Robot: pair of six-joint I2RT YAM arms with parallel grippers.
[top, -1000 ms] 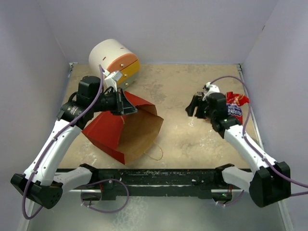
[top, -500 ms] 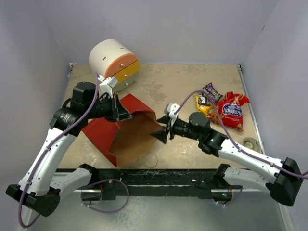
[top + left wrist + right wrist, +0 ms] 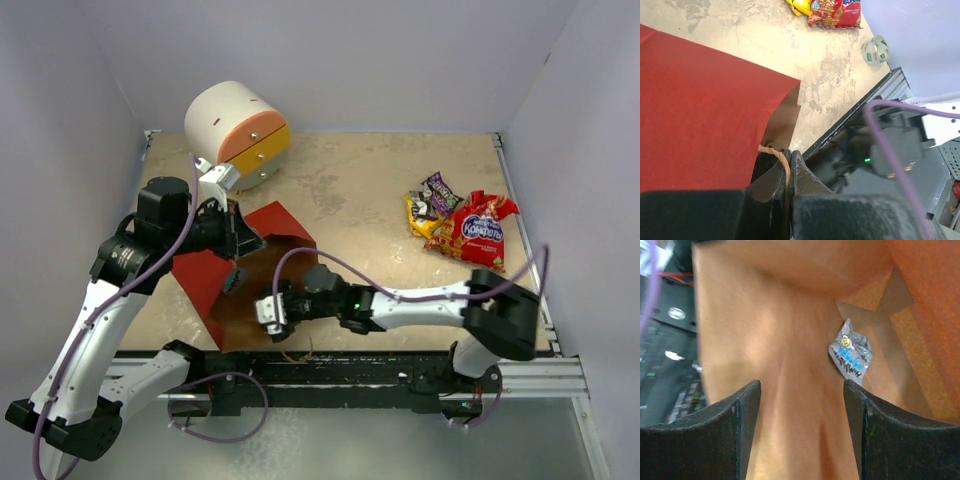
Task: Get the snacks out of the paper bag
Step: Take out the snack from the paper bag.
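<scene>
Pinching the twisted brown handle (image 3: 775,151) of the paper bag (image 3: 205,275), the left gripper (image 3: 790,162) has its jaws closed flat together on the cord and nothing else between them. The bag sits on the left, near part of the table (image 3: 370,180), its red side facing up and its mouth turned toward the near right, with the rim raised where the handle is gripped. The right arm stretches leftward along the near edge, and the right gripper (image 3: 802,387) is inside the mouth of the bag. Its jaws stand well apart and hold nothing. Ahead of them, on the plain brown inner wall, lies a small silvery packet (image 3: 850,355) with blue lettering. It is just beyond one fingertip, and whether the two touch cannot be told. Three snacks lie together well apart from the bag, on the right side of the table: a big red bag (image 3: 478,235), a yellow-orange packet (image 3: 424,222) touching its left edge, and a dark purple bar (image 3: 441,190) just beyond them. A tape roll (image 3: 875,50) lies near the right edge, and a white drawer unit (image 3: 238,128) stands at the far left.
</scene>
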